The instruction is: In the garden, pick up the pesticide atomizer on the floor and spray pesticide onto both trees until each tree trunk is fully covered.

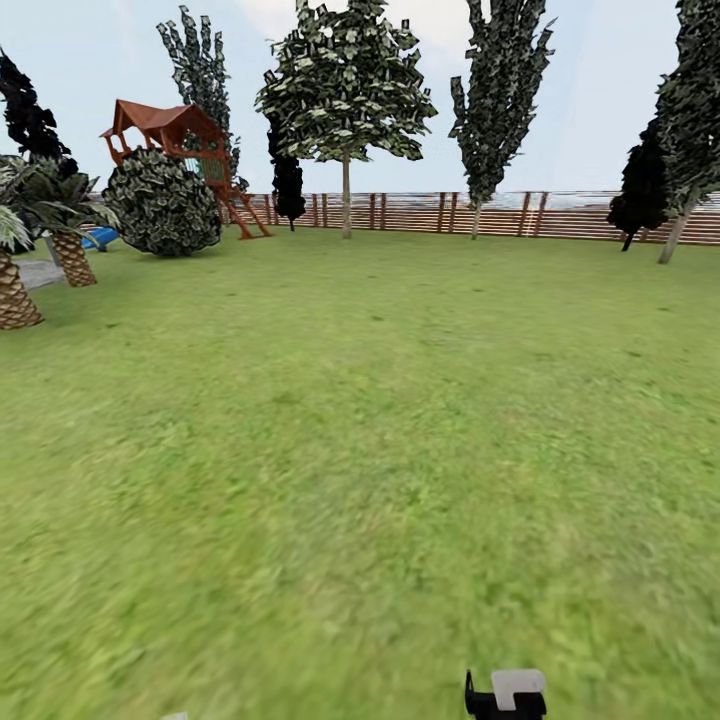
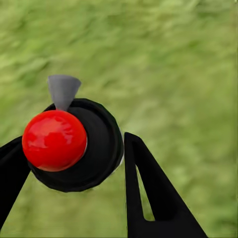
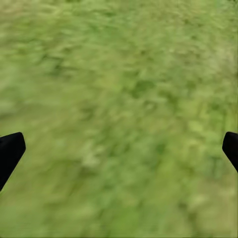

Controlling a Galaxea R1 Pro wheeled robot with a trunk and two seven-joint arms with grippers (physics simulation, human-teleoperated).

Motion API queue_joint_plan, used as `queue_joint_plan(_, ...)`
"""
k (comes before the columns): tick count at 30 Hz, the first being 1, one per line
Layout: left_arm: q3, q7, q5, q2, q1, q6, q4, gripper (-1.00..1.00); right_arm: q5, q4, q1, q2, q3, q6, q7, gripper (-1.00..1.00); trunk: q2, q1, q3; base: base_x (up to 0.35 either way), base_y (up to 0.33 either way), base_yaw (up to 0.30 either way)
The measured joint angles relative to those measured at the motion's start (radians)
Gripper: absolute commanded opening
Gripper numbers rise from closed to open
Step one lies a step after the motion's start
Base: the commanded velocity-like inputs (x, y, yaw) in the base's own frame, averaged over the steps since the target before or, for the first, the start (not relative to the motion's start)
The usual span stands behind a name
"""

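Across open lawn (image 1: pixel 380 420) ringed by fence (image 1: pixel 560 213), thin-trunked trees (image 1: pixel 345 90) stand far ahead, possibly not ours; our left gripper (image 2: pixel 69 158) clamps the pesticide atomizer (image 2: pixel 74 146), right gripper (image 3: pixel 119 148) spread, empty.

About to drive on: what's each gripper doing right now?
Left gripper: shut on the pesticide atomizer.
Right gripper: open, jaws wide apart, nothing between them.

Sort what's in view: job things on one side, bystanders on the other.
Job: atomizer, held between the left gripper fingers.
Bystanders: lawn, fence, playhouse, round bush, palms, thin-trunked tree, dark cypress. Right gripper open over grass.
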Motion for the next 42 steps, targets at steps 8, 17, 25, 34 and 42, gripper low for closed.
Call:
queue_joint_plan(8, 0.0, 0.0, 0.0, 0.0, 0.0, 0.001, 0.0, -1.0, -0.003, 0.0, 0.0, 0.001, -0.001, 0.0, -0.003, 1.0, 0.0, 0.0, -0.006, 0.334, 0.0, 0.101)
queue_joint_plan(17, 0.0, 0.0, -0.001, 0.0, 0.0, 0.0, 0.0, -1.0, -0.003, 0.0, 0.0, 0.001, -0.001, 0.0, -0.003, 1.0, 0.0, 0.0, -0.019, 0.337, 0.0, 0.063)
queue_joint_plan(25, 0.0, 0.0, -0.002, 0.0, 0.0, -0.001, 0.0, -1.0, -0.003, 0.0, 0.0, 0.001, -0.001, 0.0, -0.003, 1.0, 0.0, 0.0, -0.022, 0.338, 0.0, 0.001)
queue_joint_plan(34, 0.0, 0.0, -0.002, 0.0, 0.0, -0.002, 0.0, -1.0, -0.004, 0.0, 0.0, 0.0, -0.002, 0.0, -0.004, 1.0, 0.0, 0.0, -0.022, 0.338, 0.0, 0.0)
queue_joint_plan(42, 0.0, 0.0, -0.002, 0.0, 0.0, -0.002, 0.0, -1.0, -0.003, 0.0, 0.0, 0.001, -0.001, 0.0, -0.003, 1.0, 0.0, 0.0, -0.022, 0.337, 0.0, 0.0)
